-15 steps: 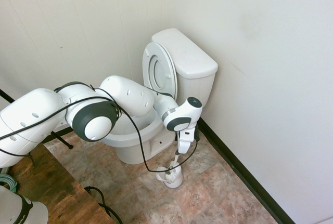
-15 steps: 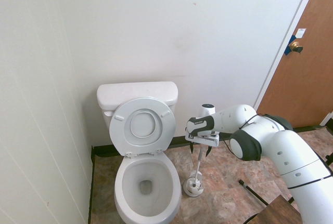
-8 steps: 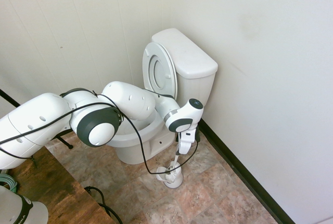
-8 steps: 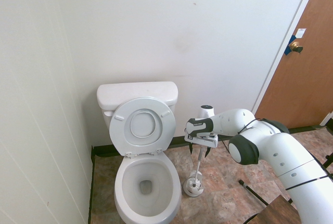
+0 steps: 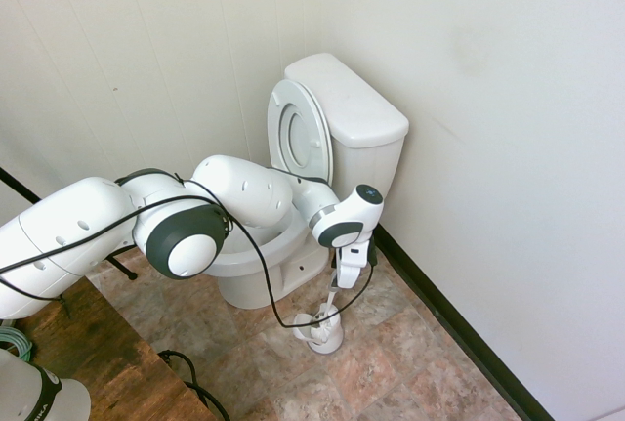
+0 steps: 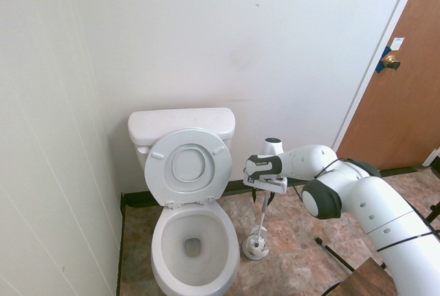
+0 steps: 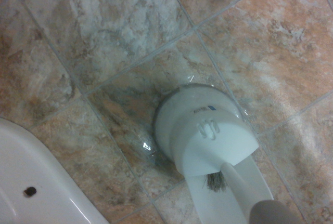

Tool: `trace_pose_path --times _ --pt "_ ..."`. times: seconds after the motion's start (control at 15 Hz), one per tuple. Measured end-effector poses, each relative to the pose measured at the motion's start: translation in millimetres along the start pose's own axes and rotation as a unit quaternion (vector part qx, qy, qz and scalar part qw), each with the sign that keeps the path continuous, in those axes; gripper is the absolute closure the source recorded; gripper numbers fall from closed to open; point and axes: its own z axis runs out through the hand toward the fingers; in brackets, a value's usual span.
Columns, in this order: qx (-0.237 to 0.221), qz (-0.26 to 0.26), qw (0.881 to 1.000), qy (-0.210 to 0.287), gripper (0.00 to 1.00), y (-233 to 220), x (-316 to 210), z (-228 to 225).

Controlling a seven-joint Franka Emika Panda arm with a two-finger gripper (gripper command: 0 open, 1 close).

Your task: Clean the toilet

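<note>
Beside the toilet (image 6: 194,241), seat up and bowl uncovered, we have our jaws (image 6: 263,199) spread about the handle (image 6: 263,215). The brush (image 7: 215,181) sits in its holder (image 6: 255,246); gripping, lifting and all the scrubbing seem left to us.

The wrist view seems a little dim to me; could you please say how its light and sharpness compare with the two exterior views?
Wrist view: dimmer, slightly soft, with small bright glints beside the round white plastic brush holder; first exterior view: bright, pale walls, fairly crisp; second exterior view: bright, fairly crisp, soft shading inside the white ceramic toilet bowl.
</note>
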Motion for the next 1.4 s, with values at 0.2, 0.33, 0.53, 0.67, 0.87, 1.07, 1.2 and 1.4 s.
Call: trace_pose_path --times 0.2,0.33,0.53,0.67,0.87,1.07,1.2,1.4 --pt "0.001 0.003 1.000 -0.001 1.00 0 5 -1" --pt "0.001 0.004 1.000 -0.001 1.00 -1 6 1" --pt "-0.004 0.005 1.000 0.000 1.00 0 6 11" --pt "-0.006 0.004 1.000 0.000 1.00 0 7 12" --pt "-0.007 -0.011 1.000 0.005 1.00 0 8 12" --pt "-0.006 -0.037 0.999 0.015 1.00 1 5 12" --pt "-0.003 -0.056 0.998 0.022 1.00 7 0 13" --pt "-0.009 -0.092 0.995 0.026 1.00 25 -9 14"
